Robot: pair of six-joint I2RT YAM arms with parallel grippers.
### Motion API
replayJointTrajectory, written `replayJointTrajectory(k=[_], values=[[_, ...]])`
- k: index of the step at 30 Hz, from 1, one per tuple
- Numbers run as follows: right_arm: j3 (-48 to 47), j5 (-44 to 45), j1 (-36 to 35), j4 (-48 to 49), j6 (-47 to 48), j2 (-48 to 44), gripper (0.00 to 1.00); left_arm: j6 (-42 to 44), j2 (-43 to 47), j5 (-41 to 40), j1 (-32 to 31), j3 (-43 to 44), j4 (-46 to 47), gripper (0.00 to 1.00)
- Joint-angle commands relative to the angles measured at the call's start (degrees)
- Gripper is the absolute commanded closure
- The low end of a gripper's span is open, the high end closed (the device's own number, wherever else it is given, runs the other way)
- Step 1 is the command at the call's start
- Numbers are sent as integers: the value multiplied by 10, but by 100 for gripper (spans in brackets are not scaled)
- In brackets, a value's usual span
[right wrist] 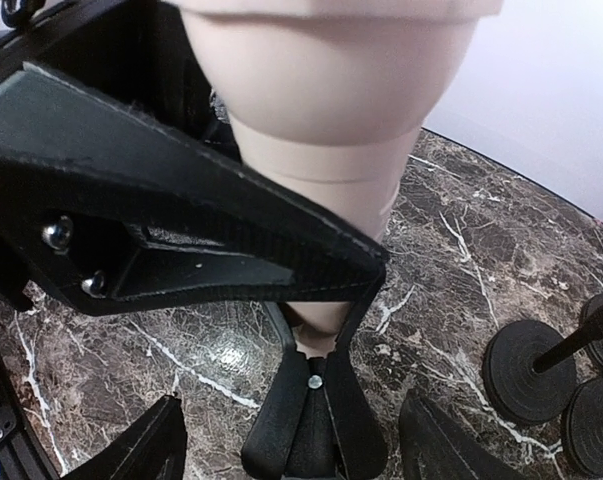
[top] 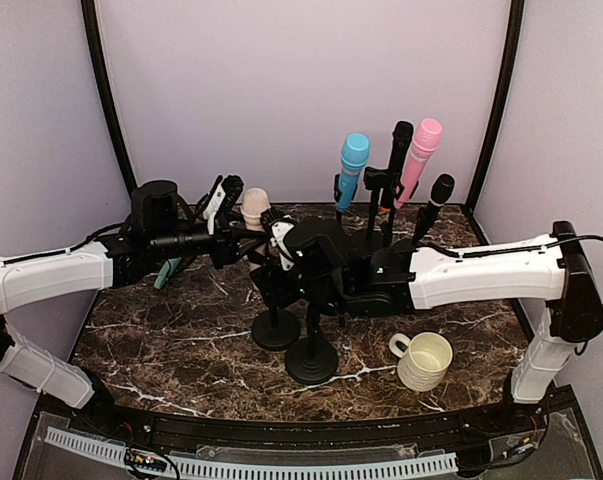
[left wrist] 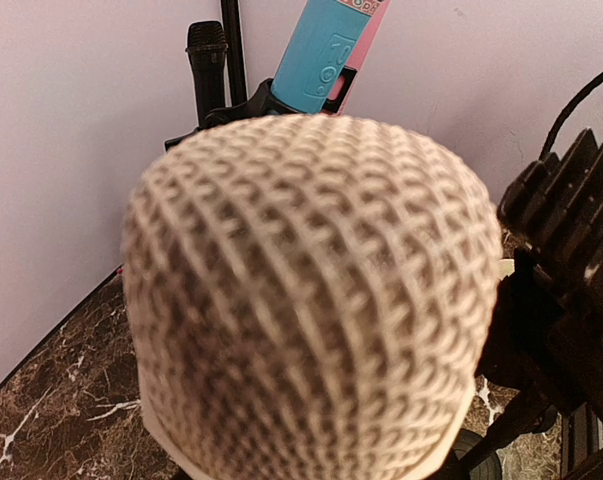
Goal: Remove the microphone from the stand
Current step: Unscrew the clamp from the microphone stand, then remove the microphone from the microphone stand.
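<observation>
A beige microphone (top: 254, 205) with a woven mesh head (left wrist: 301, 300) stands in a black spring clip (right wrist: 316, 430) on the front stand (top: 311, 355). My left gripper (top: 243, 225) comes in from the left and is shut on the microphone's neck. One of its black fingers (right wrist: 181, 220) lies across the beige body (right wrist: 321, 130) in the right wrist view. Its own wrist view shows mostly the mesh head, and the fingers are hidden. My right gripper (right wrist: 291, 450) is open, its two fingertips on either side of the clip's handles high on the stand.
At the back stand a blue microphone (top: 353, 160), a pink one (top: 421, 150) and two black ones (top: 439, 195) on their stands. A cream cup (top: 424, 360) sits front right. A second round base (top: 276, 330) is beside the front stand. Purple walls enclose the marble table (top: 171, 350).
</observation>
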State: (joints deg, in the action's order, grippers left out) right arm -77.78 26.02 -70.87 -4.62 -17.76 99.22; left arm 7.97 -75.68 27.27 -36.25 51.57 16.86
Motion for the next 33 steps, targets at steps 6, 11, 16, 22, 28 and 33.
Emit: replayJointTrajectory(k=[6,11,16,22,28,33], values=[[-30,25,-2,-13,-23,19,41,7,29,-4,-3,-5,14,63],[-34,34,-2,-25,-27,23,74,7,31,-5,-3,-5,14,64],[-26,41,-2,-22,-30,14,98,11,34,-8,-3,-6,14,65],[-23,43,-2,-21,-30,10,99,51,66,-85,-2,8,-14,66],[-15,31,-1,-15,-23,-3,63,68,116,-149,41,9,-49,66],[1,-3,-1,11,-4,-29,24,80,104,-195,74,34,-117,66]])
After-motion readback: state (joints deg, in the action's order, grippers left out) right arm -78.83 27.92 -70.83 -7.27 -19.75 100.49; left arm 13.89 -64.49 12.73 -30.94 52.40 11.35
